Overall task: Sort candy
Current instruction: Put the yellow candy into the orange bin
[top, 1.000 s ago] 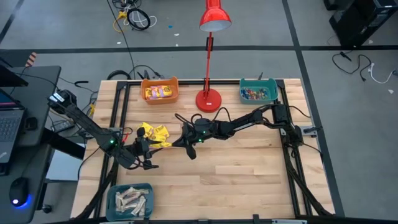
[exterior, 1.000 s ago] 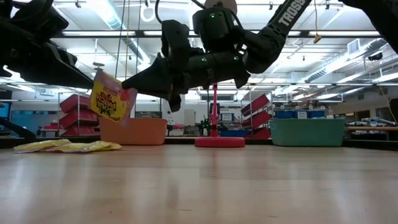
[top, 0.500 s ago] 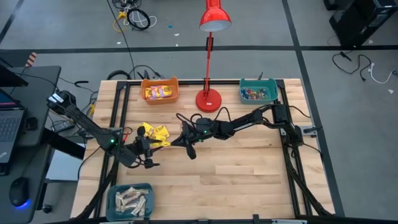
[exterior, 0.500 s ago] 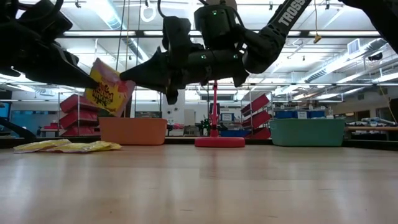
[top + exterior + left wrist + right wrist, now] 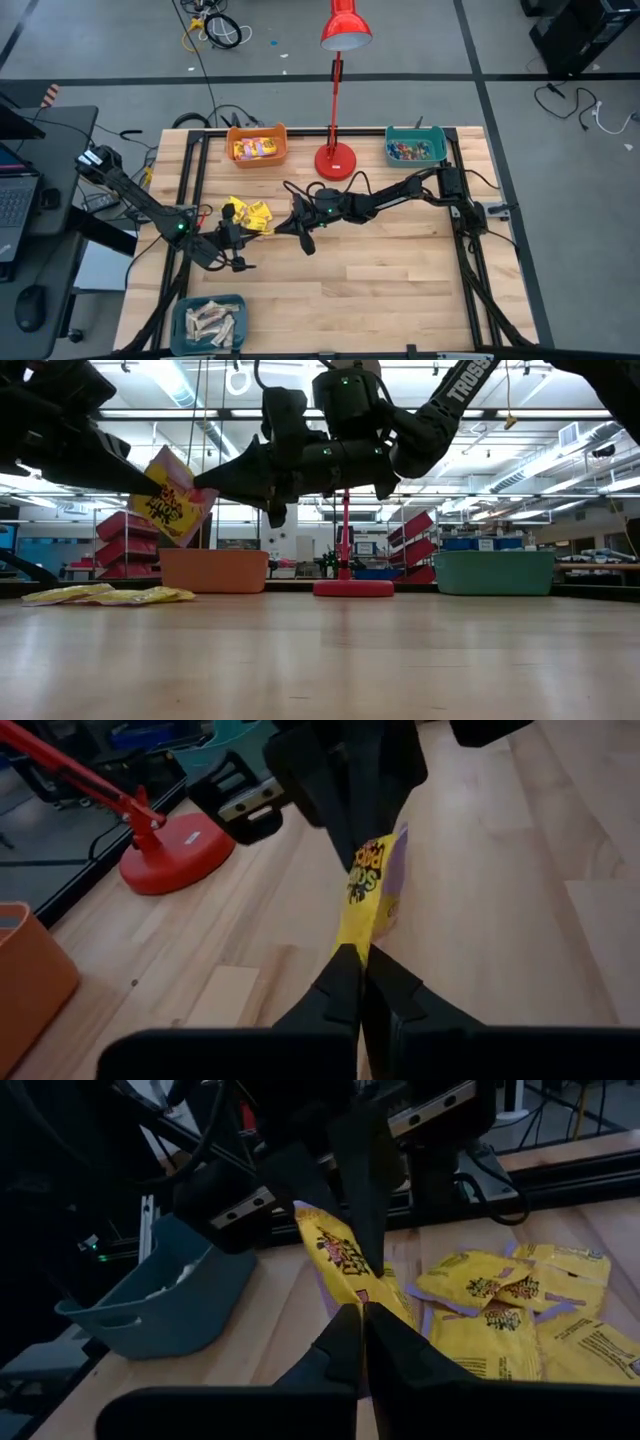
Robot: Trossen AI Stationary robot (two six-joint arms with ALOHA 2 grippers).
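Pinching one yellow packet (image 5: 172, 498) above the table, left gripper (image 5: 357, 978) and right gripper (image 5: 362, 1325) both clamp opposite edges.

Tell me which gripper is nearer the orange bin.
Right. The right gripper sits closer to the orange bin, while the left gripper is farther toward the table's near-left; both are shut on one yellow candy packet.

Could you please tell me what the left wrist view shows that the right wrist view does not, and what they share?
Only the left wrist view shows the red lamp base and a corner of the orange bin. Only the right wrist view shows the pile of yellow packets on the table and the blue-grey bin. Both show one yellow packet held off the table, with the left gripper and right gripper each shut on an end.
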